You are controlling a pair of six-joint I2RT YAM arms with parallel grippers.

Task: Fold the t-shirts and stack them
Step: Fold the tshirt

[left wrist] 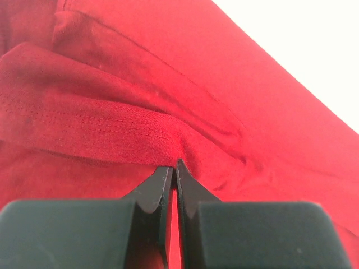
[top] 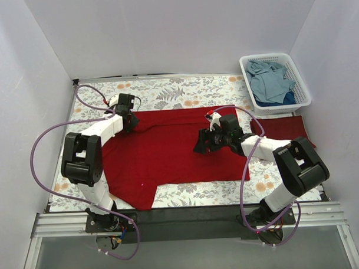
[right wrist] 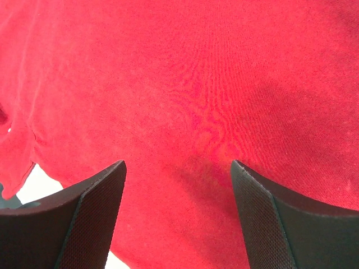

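overhead view of a floral-patterned table (top: 184, 87) where a bright red t-shirt (top: 168, 152) lies spread flat in the middle, one sleeve trailing toward the near left edge. the left gripper (top: 127, 120) sits at the shirt's far left corner, and its wrist view shows the left gripper (left wrist: 173, 168) clenched on a thin pinch of red cloth just beside a stitched hem. the right gripper (top: 202, 142) is over the shirt's right half; in its own camera the right gripper (right wrist: 178, 165) is spread wide, with nothing but flat red fabric between its jaws. a folded maroon t-shirt (top: 282, 130) lies at the right edge of the table, and dusty blue t-shirts (top: 271, 79) fill a white lattice basket (top: 301, 77) at the far right corner. the left pinch looks shallow, so a lift could let the cloth slip out, or catch only one layer. with only one corner held, pulling would likely drag and bunch the shirt rather than fold it. the right jaws, closing on flat cloth, may grab nothing.
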